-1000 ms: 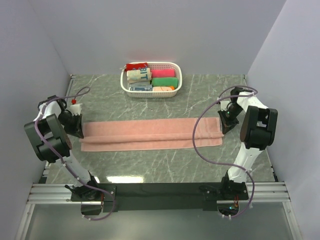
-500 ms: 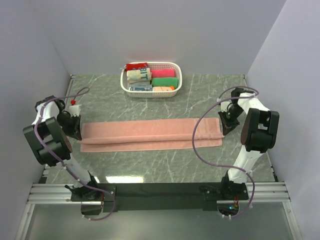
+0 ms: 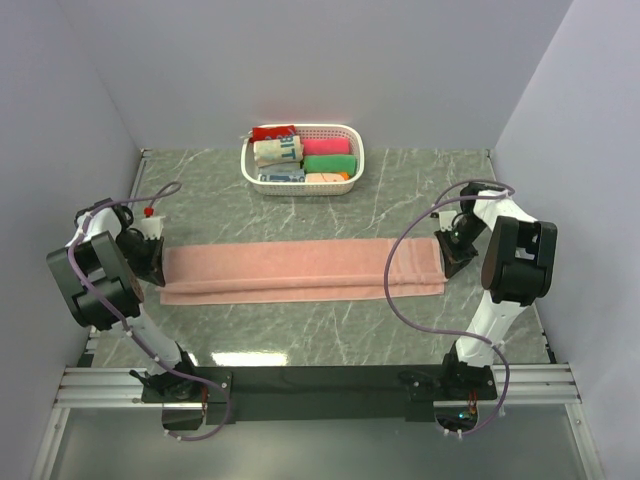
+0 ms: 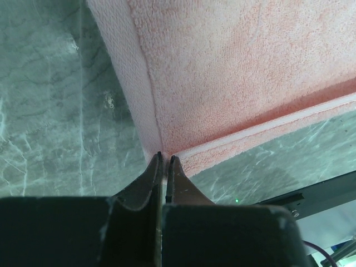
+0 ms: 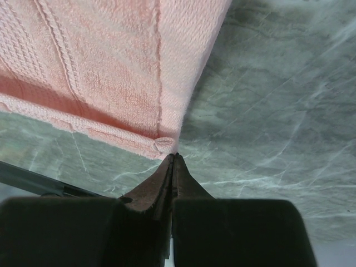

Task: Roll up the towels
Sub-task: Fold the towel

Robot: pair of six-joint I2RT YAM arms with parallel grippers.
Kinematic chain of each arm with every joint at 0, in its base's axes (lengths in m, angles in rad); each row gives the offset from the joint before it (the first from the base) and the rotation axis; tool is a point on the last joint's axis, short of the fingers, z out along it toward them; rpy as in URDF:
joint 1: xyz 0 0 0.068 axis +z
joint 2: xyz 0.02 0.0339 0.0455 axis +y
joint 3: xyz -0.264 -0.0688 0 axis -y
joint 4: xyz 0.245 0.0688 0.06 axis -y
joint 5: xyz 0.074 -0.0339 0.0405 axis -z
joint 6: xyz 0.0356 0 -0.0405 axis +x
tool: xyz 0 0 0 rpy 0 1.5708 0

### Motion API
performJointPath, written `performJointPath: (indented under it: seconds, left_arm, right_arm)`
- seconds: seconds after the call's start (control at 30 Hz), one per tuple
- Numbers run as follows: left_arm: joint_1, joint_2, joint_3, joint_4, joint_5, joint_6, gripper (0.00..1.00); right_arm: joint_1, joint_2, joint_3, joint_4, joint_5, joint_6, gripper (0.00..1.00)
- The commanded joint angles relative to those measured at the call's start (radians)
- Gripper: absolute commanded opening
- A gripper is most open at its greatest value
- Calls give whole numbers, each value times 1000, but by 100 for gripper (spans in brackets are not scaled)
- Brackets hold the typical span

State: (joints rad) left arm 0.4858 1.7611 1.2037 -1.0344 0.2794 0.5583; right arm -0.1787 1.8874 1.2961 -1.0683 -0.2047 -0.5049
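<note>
- The long salmon-pink terry-cloth towel lies flat across the middle of the grey-green marble table, folded along its length.
- The left gripper is at its left end, fingers pressed together, tips touching a corner (whether cloth is between them cannot be told).
- The right gripper, also pressed together, touches a corner of the right end.
- The white plastic basket of rolled cloths stands well behind.

Overhead view looks down from behind — wrist views hug opposite towel ends.
</note>
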Motion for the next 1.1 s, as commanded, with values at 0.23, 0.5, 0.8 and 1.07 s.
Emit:
performJointPath:
  seconds: [0.23,0.5,0.8,1.07]
  left_arm:
    - [16,-17,30,13,-39,46,1]
    - [19,-35,42,-39,-14,104,30]
    - [14,-130,237,-194,130,175,48]
    - [-55,-147,157,-101,171,98,41]
  right_arm:
    - [-4,-37,6,-2,39,-40,0]
    - [-2,-68,0,-47,18,-81,30]
    - [7,-179,204,-179,-119,-87,42]
    - [130,-128,161,-78,-131,11,34]
